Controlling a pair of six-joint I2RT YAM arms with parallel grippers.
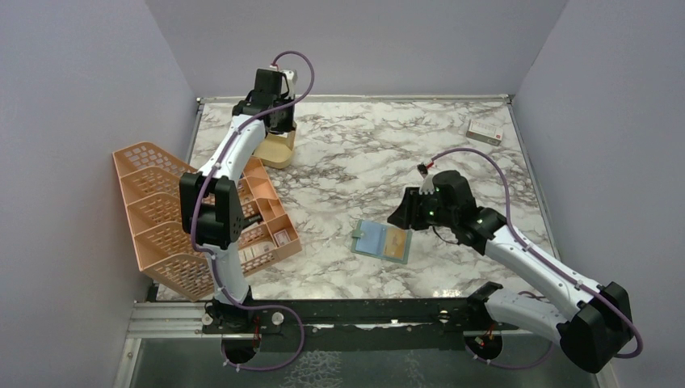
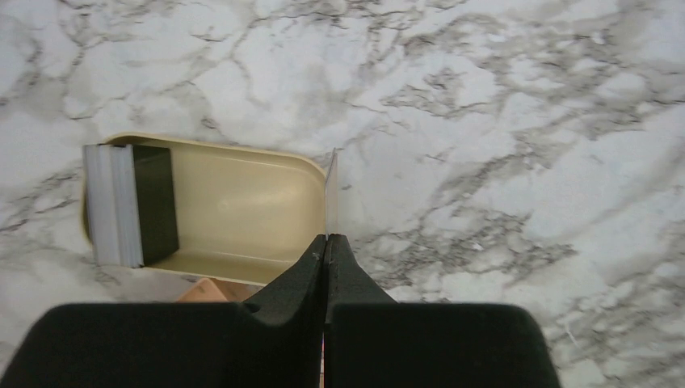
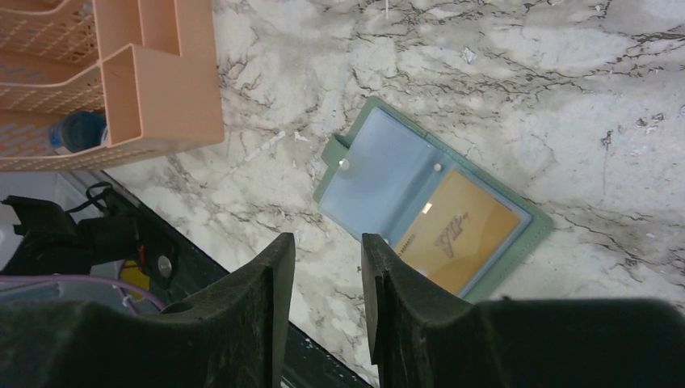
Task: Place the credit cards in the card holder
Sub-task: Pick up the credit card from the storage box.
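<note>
The card holder (image 1: 382, 241) lies open on the marble, grey-green rim, pale blue inner faces. One tan-orange credit card (image 3: 460, 230) sits in its right pocket; the left pocket (image 3: 380, 178) shows only blue. My right gripper (image 3: 327, 246) is open and empty, hovering by the holder, and also shows in the top view (image 1: 401, 217). My left gripper (image 2: 326, 238) is shut on a thin card (image 2: 329, 190) seen edge-on, held above the right rim of the gold tin (image 2: 234, 206). It is at the back left in the top view (image 1: 279, 129).
A whitish and dark stack (image 2: 129, 206) stands at the tin's left end. An orange mesh rack (image 1: 186, 218) lies on its side at the left, near the holder. A white box with a red mark (image 1: 485, 132) sits at the back right.
</note>
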